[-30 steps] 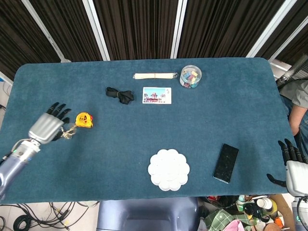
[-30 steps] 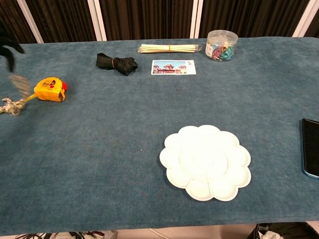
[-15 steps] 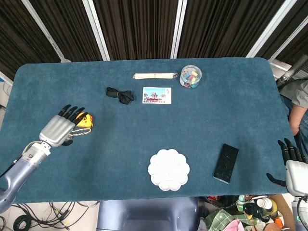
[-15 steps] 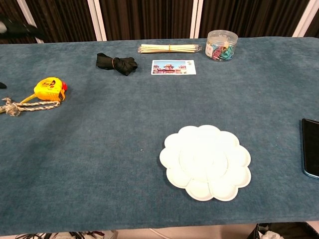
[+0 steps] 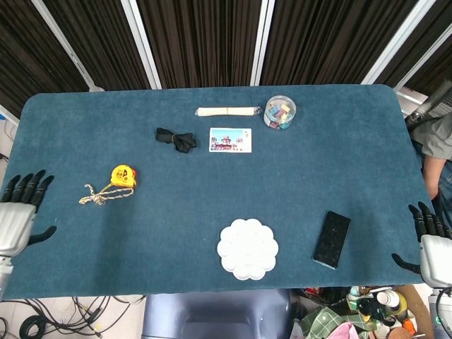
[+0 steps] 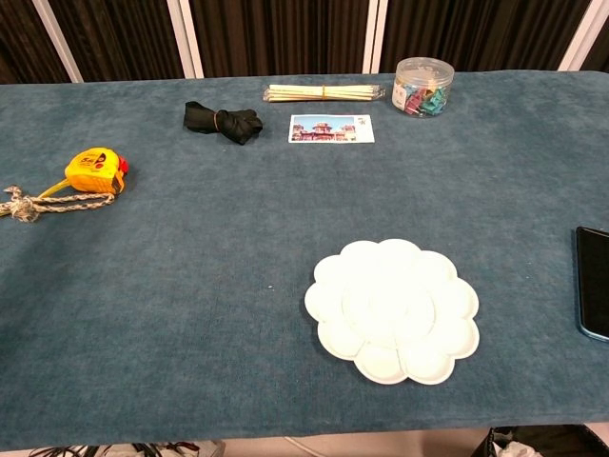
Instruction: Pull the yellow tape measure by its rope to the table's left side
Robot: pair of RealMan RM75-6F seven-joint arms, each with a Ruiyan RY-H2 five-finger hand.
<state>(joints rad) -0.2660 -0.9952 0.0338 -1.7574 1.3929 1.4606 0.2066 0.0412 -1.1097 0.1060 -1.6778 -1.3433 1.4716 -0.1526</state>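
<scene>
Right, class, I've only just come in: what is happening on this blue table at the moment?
Nothing is being handled just now. The yellow tape measure lies near the table's left side with its rope loose on the cloth beside it. The left robot hand is at the left edge, fingers spread and holding nothing. The right robot hand waits open at the right edge, near a phone. The pull looks done.

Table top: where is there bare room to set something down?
Bare cloth lies between the tape measure and the white palette, and right of the postcard above the phone. The far edge is crowded: black cloth, sticks, clip jar.
</scene>
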